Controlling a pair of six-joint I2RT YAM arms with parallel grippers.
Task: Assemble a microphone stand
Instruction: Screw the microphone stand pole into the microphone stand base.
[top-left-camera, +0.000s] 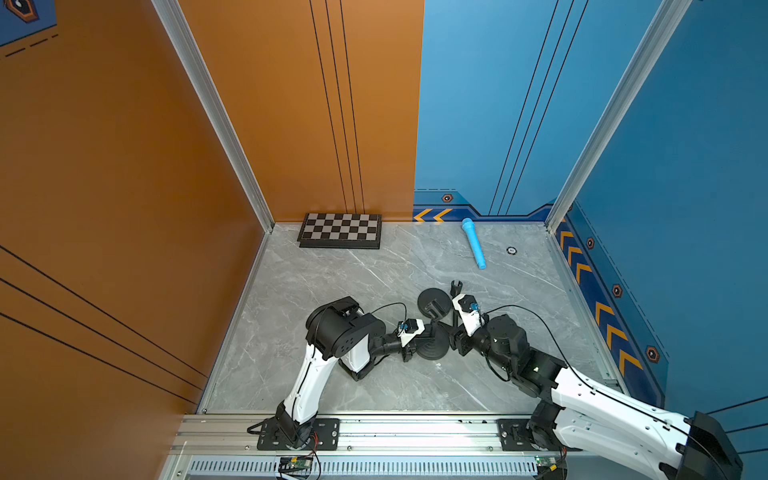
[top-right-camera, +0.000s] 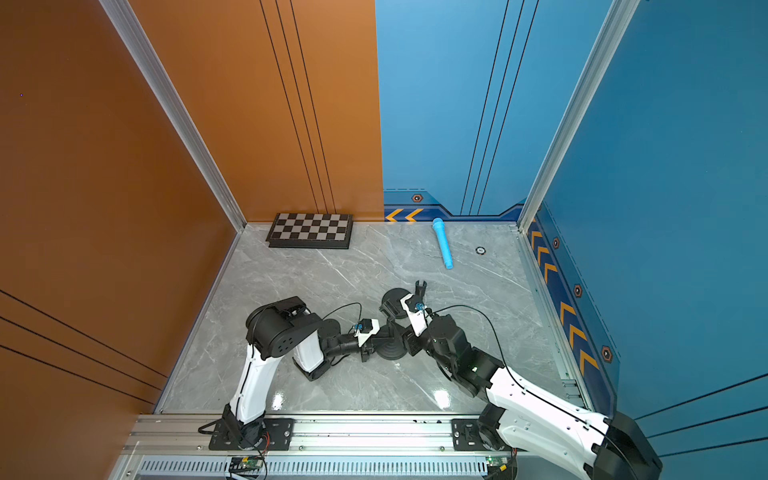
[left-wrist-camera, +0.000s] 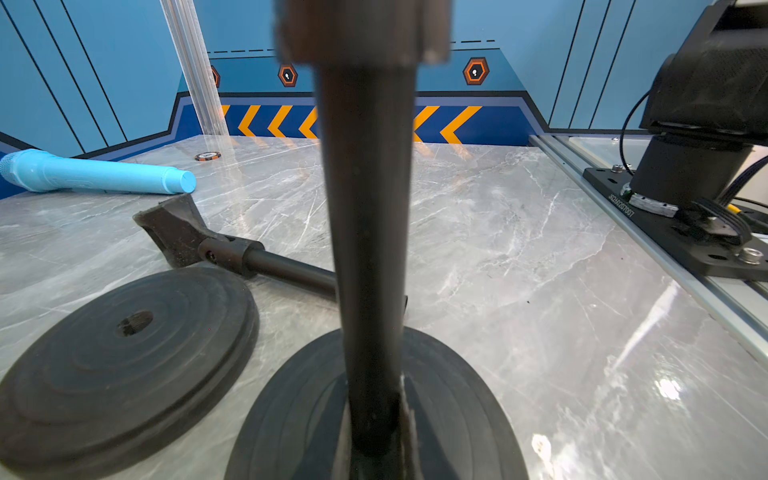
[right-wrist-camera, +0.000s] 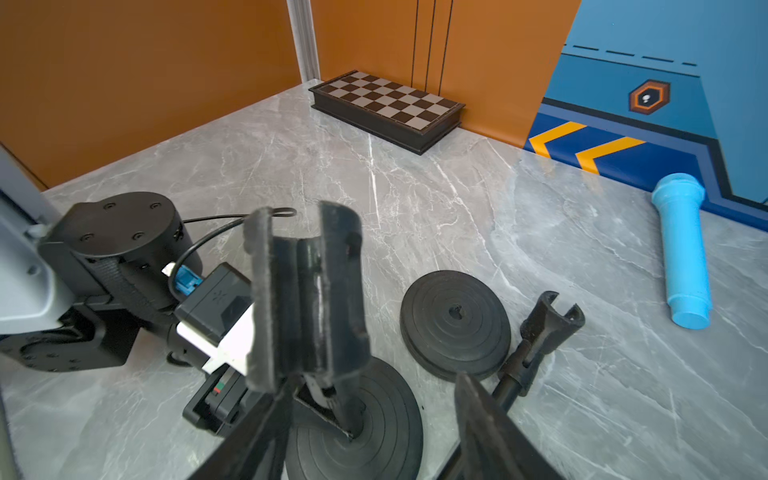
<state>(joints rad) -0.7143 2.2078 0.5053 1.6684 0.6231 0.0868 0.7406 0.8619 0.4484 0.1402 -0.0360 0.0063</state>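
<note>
Firstly, at the far left of the counter (top-left-camera: 332, 382) we see a chessboard (top-left-camera: 340, 231) lying against the orange wall. Nearer to us, the left claw (top-left-camera: 428, 333) is closed tight on a black pole (left-wrist-camera: 365, 208), which stands upright with its foot in the hole of a round black base (left-wrist-camera: 457, 399). In the right wrist view its padded fingers (right-wrist-camera: 258, 291) press the pole from both sides. Just behind this base a second round base (top-left-camera: 432, 300) lies flat, with its centre hole open to view. Beside it a second pole (left-wrist-camera: 291, 270) lies flat on the counter, and the forked clip (right-wrist-camera: 548, 320) on its end points to the back wall. The right claw (right-wrist-camera: 374, 384) stands wide and holds nothing. It is well above the first base, near the top of the standing pole. Further right and back, well apart from the stand parts, the blue microphone (top-left-camera: 473, 243) lies on its side near the blue wall, and a small round chip (top-left-camera: 511, 250) lies near it.
</note>
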